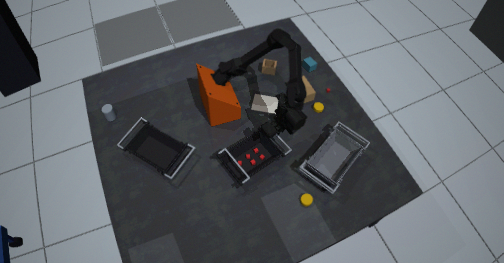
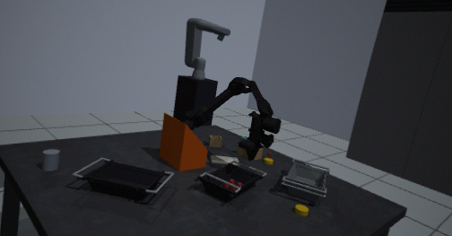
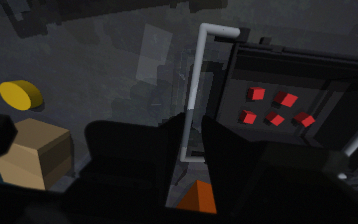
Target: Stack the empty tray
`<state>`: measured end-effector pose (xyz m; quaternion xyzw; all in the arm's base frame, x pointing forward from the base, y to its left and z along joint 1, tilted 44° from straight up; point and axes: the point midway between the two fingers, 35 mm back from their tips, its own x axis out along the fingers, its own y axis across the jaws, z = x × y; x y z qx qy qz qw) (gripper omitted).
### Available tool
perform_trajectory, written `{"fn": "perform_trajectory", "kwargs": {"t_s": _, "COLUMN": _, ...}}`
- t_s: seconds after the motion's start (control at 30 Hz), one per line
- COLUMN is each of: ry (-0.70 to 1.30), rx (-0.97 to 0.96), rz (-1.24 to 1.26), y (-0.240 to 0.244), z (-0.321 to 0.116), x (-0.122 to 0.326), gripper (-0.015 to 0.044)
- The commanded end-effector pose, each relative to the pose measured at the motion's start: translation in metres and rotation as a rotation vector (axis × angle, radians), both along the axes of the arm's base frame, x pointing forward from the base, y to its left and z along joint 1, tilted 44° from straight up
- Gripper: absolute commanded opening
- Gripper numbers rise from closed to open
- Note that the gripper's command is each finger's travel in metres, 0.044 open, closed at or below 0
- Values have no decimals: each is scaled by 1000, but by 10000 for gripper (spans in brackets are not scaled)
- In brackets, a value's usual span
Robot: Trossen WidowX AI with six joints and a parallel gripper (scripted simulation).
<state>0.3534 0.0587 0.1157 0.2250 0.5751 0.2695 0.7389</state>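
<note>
Outer bar sighted below a clenched tool.
I find the tool (image 1: 265, 131) (image 2: 252, 157) (image 3: 193, 118) nearly closed, gripping nothing; the loaded tray's outswung bar (image 1: 289, 149) (image 2: 265, 174) (image 3: 194, 90) lies beneath its tips, long axis crossing the line between them, blocks (image 1: 253, 162) (image 2: 232, 182) (image 3: 275, 119) beyond.
</note>
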Motion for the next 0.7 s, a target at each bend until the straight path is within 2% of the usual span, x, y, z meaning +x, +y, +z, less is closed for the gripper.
{"fn": "perform_trajectory", "kwargs": {"t_s": 0.0, "ry": 11, "rx": 14, "rz": 9, "y": 2, "z": -3, "x": -4, "gripper": 84}}
{"fn": "perform_trajectory", "kwargs": {"t_s": 0.43, "ry": 10, "rx": 16, "rz": 9, "y": 39, "z": -42, "x": 6, "gripper": 84}}
{"fn": "perform_trajectory", "kwargs": {"t_s": 0.67, "ry": 10, "rx": 17, "rz": 9, "y": 41, "z": -44, "x": 6, "gripper": 84}}
